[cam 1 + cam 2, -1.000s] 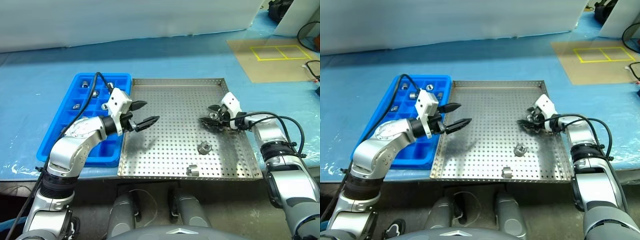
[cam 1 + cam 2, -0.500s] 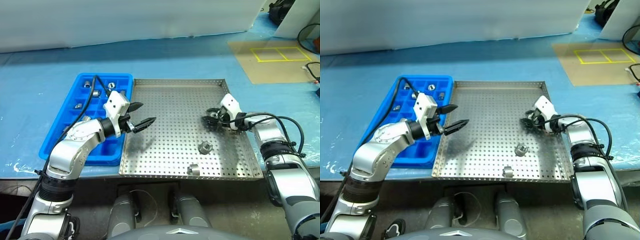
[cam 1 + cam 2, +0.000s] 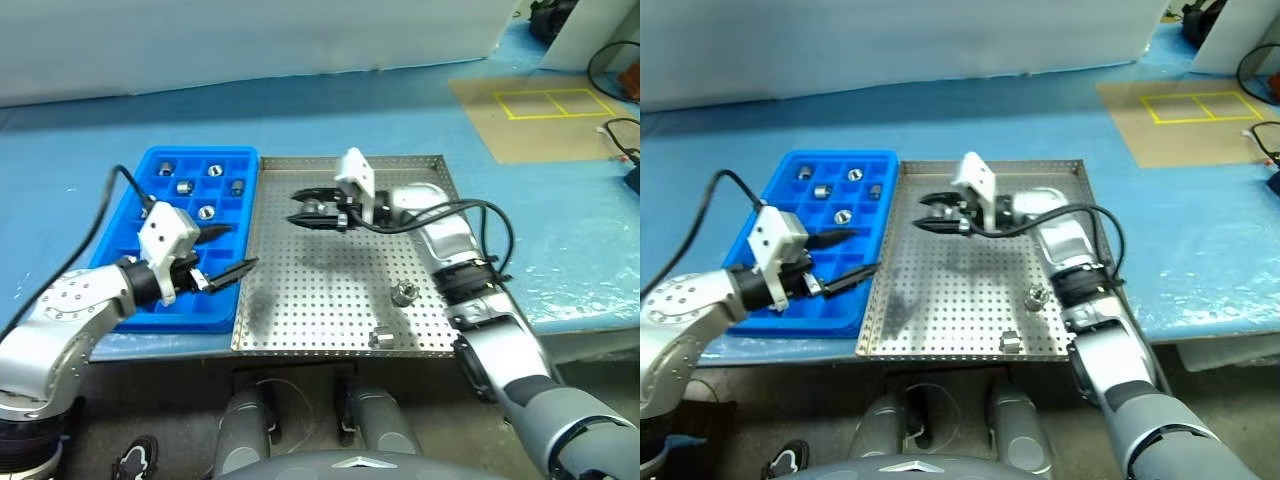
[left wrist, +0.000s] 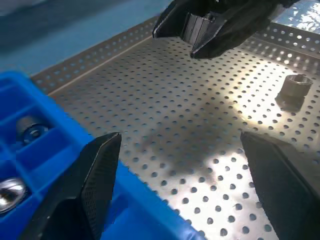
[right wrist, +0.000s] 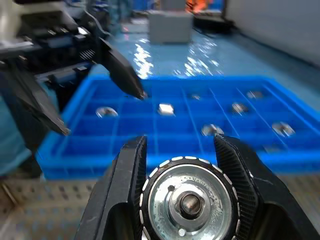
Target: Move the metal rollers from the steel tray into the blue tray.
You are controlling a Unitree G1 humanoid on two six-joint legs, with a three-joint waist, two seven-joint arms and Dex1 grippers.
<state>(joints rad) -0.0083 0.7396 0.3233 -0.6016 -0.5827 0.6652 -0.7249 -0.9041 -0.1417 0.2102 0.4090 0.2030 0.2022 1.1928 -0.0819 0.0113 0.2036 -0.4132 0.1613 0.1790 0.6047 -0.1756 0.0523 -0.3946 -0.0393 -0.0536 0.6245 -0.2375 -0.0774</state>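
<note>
Roller (image 5: pixel 188 204) now leftward in right gripper (image 3: pixel 303 211)

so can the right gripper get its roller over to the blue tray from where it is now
Probably yes. The right gripper, shut on a metal roller, hangs above the steel tray near the blue tray. The open left gripper hovers at that tray's near corner, leaving the farther compartments free.

Both arms are showing silver-grey metallic shells, rounded at the elbow and forearm, with black ribbed collars at the joints. Each wrist is carrying a white boxy housing. The left hand (image 3: pixel 222 252) and right hand (image 3: pixel 305 207) are each ending in two black, tapered, pointed fingers. Black cables are looping loosely from each forearm to its wrist housing.
</note>
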